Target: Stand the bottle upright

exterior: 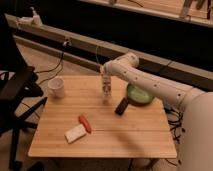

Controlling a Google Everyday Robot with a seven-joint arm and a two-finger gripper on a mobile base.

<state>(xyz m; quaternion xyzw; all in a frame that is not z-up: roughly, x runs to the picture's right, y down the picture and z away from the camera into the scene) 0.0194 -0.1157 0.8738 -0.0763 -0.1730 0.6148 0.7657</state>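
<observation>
Reaching in from the right, the white arm (150, 82) bends at its elbow above the far half of the wooden surface (125, 140) and points its claw (105, 85) down at a slant, near the far edge and a little left of centre. The bottle (106, 96) is right under the claw, a slim whitish shape with a darker band; it seems to stand upright with its foot on or just above the wood, though it blurs into the claw. Whether the claw pinches it or is shut without holding it, I cannot tell. To the left, well apart from the bottle, a white mug (56, 88) stands upright near the far left corner. To the right of the claw a green pan (141, 95) sits under the forearm, with its dark handle pointing to the near left. Nearer the front, an orange-red item (85, 123) lies at a slant, touching a flat white block (75, 133). A black chair (15, 87) stands off the left side.
</observation>
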